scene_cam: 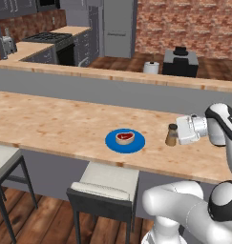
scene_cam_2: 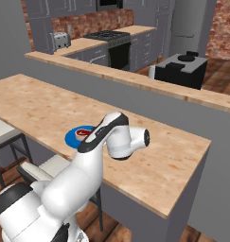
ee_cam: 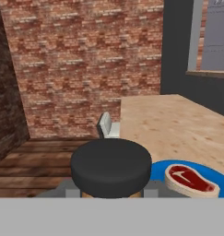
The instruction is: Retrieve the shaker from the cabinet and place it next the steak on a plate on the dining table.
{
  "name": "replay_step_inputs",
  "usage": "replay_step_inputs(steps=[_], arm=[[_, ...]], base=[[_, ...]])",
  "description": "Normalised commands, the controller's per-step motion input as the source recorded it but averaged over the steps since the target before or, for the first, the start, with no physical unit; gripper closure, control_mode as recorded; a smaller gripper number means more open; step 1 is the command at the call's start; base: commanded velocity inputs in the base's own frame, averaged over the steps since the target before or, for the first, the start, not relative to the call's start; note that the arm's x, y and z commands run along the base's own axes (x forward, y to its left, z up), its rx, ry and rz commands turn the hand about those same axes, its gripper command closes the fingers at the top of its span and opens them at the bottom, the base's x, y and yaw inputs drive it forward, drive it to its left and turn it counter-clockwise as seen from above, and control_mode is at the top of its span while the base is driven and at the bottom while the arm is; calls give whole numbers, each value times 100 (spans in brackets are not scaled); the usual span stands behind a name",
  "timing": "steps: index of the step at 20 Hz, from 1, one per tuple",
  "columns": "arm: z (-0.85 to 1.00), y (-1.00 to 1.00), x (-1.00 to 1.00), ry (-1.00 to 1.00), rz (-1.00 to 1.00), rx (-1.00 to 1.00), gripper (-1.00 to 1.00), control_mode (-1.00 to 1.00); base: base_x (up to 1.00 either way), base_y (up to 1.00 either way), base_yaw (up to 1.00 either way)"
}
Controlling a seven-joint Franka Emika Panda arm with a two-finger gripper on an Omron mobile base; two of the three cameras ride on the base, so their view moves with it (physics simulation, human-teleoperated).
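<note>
The small tan-wood shaker with its dark cap [scene_cam: 172, 135] stood upright, low over or on the light wood-grain surface [scene_cam: 50, 121], clamped in the gripper [scene_cam: 175, 134] of the white arm. The shaker was to the right of the round bright blue plate [scene_cam: 112, 143], near it but not touching. On that plate lay the reddish-brown steak with a pale rim [scene_cam: 125, 138]. In the hand view the dark cap [ee_cam: 111, 167] sat close beside the steak [ee_cam: 191, 180].
</note>
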Motion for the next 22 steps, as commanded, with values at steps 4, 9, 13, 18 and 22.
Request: replay_step_inputs(steps=[4, 9, 13, 18, 22], arm=[[-14, 0, 0, 1, 0, 0, 100, -100], [-14, 1, 0, 1, -1, 0, 100, -100], [-18, 8, 1, 3, 0, 0, 100, -100], [-14, 6, 33, 0, 0, 0, 100, -100], [-16, 5, 34, 0, 0, 0, 100, -100]], base=[[0, 0, 0], [0, 0, 0], [0, 0, 0], [0, 0, 0], [0, 0, 0]])
